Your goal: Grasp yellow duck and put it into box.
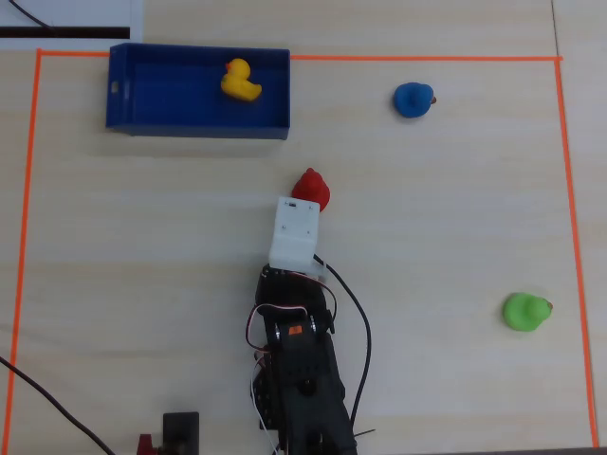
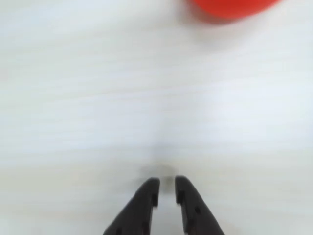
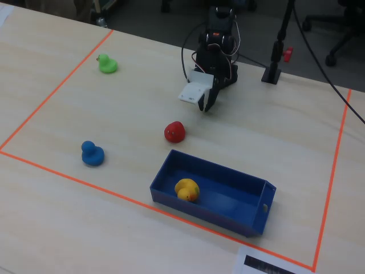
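The yellow duck (image 1: 241, 81) lies inside the dark blue box (image 1: 194, 127) at the top left of the overhead view. In the fixed view the duck (image 3: 186, 189) sits in the box's (image 3: 197, 210) left part. My gripper (image 2: 167, 183) is low over bare table, its black jaws nearly together with nothing between them. In the fixed view the gripper (image 3: 206, 105) hangs close to the arm base, well away from the box. In the overhead view its fingertips are hidden under the white wrist mount (image 1: 294, 232).
A red duck (image 1: 311, 188) stands just beyond the gripper, at the top edge of the wrist view (image 2: 230, 7). A blue duck (image 1: 413, 99) and a green duck (image 1: 524, 311) stand to the right. Orange tape (image 1: 427, 59) borders the work area. Cables trail by the arm base.
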You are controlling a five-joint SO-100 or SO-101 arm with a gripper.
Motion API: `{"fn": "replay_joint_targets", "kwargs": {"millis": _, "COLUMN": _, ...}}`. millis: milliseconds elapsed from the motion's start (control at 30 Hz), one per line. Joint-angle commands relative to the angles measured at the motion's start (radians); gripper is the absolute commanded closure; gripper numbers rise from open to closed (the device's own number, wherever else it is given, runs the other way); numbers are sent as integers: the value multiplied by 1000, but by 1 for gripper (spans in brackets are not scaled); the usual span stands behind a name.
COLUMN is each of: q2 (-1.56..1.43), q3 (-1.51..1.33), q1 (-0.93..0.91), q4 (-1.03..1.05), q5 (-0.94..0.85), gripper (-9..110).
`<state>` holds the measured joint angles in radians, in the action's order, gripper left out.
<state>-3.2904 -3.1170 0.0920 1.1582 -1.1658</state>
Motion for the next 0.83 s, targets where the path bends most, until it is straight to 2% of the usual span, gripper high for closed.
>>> {"fn": "replay_joint_targets", "kwargs": {"millis": 0, "q2": -21, "q3": 8, "q1": -11, "q4": 130, "q5": -31, "gripper": 101}}
{"fn": "replay_joint_targets", "kwargs": {"millis": 200, "q2": -21, "q3": 6, "q1": -20, "q4": 144, "q5": -14, "gripper": 97}}
{"fn": "replay_joint_targets", "kwargs": {"millis": 800, "q2": -21, "q3": 6, "q1": -20, "q4": 144, "q5": -14, "gripper": 97}}
